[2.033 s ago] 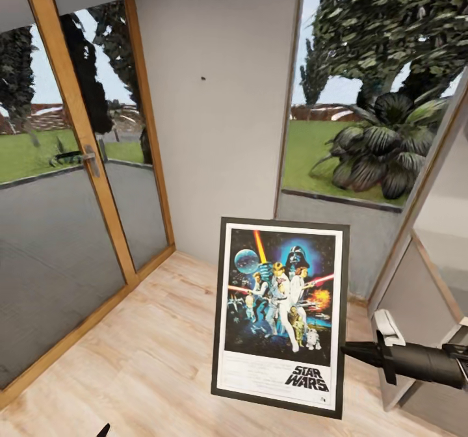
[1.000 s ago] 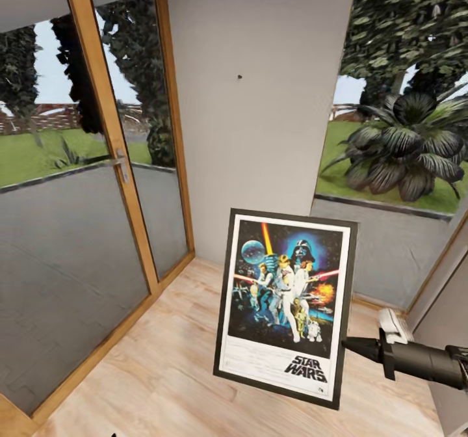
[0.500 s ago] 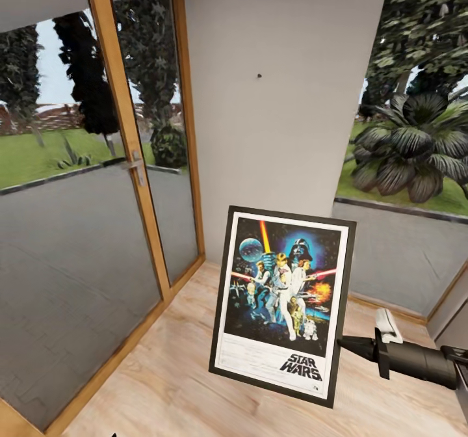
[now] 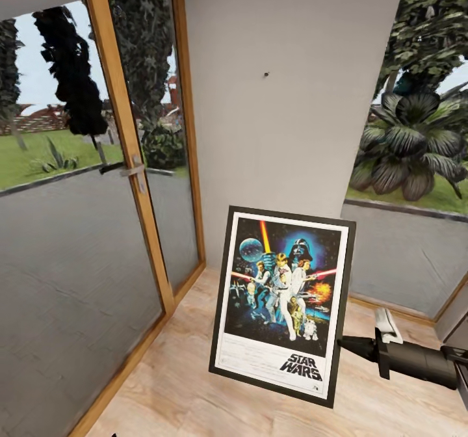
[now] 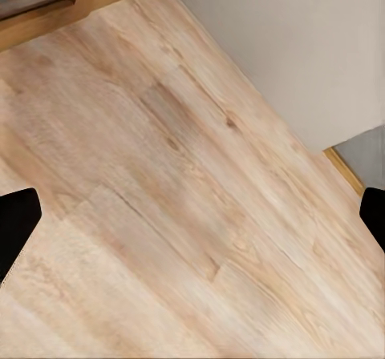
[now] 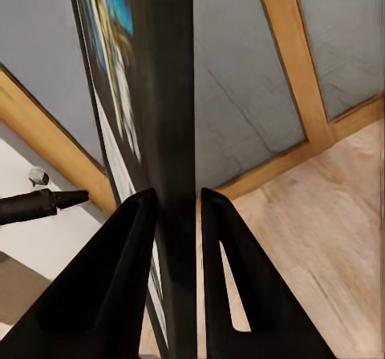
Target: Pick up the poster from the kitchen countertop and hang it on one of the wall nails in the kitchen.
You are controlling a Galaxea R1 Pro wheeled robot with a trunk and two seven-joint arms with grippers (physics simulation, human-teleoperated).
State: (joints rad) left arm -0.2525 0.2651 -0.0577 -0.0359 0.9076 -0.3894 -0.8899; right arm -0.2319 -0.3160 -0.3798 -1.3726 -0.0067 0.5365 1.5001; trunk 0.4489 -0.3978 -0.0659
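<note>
The Star Wars poster [image 4: 281, 304] hangs upright in the air over the wooden floor, black frame and white border facing me. My right gripper [image 4: 342, 343] is shut on the lower part of its right edge. In the right wrist view both black fingers [image 6: 128, 279] pinch the dark frame edge of the poster [image 6: 170, 118]. A small dark wall nail [image 4: 266, 73] sits high on the grey wall, above the poster. My left gripper [image 5: 192, 223] is open over bare floorboards, holding nothing. The kitchen countertop is out of view.
A glass door with a wooden frame [image 4: 123, 131] and a metal handle [image 4: 134, 171] stands to the left of the grey wall panel [image 4: 286, 131]. A large window [image 4: 416, 164] with plants outside is on the right. Light wooden floor [image 4: 169, 385] lies below.
The camera has moved, so the wall, nail and door have shifted across the picture. The poster stays gripped at the same edge by the right gripper.
</note>
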